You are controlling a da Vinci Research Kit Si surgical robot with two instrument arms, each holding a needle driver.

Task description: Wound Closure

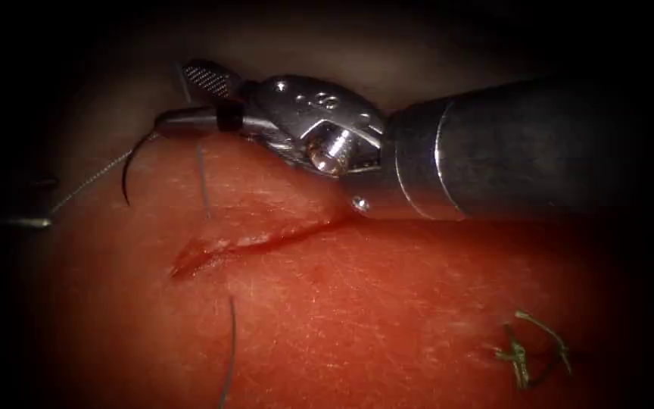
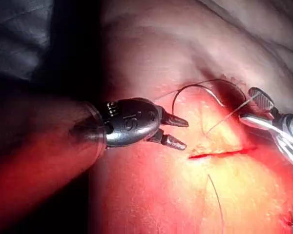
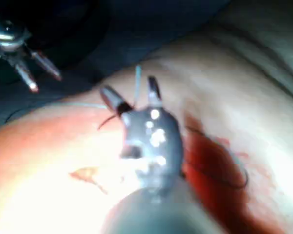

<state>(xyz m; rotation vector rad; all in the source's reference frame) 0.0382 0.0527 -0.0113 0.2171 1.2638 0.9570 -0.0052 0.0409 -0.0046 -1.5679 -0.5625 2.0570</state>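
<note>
Dark surround, lit tissue (image 1: 418, 318) across the endoscope view, with the cut (image 1: 251, 242) running slantwise, red fluid (image 1: 213, 250) along it, not yet drawn together. Right hand (image 1: 191, 98) comes in from the right, jaws parted; the lower jaw seems to carry the needle (image 1: 134, 159) by its blunt end, though whether it is clamped I cannot tell. Needle curves down off the far left of the cut, free of the tissue as far as I can see. Thread (image 1: 88, 182) trails from it toward the left. Another strand (image 1: 203, 182) enters the tissue above the cut and one (image 1: 230, 348) leaves below it, so I judge one pass through, no knot there. Knotted cut ends (image 1: 527, 352) sit lower right, well apart.

Left wrist view: left hand (image 2: 178, 131) hovers just beside the cut's end (image 2: 222, 153), jaws a little apart, holding nothing. Needle arc (image 2: 195, 90) and right hand (image 2: 263, 109) beyond. This gives the left hand's emptiness, which the endoscope does not settle.

Right wrist view: right hand (image 3: 132, 95) with jaws spread, thread (image 3: 136, 80) rising between them; left hand (image 3: 39, 73) far off, also parted.
</note>
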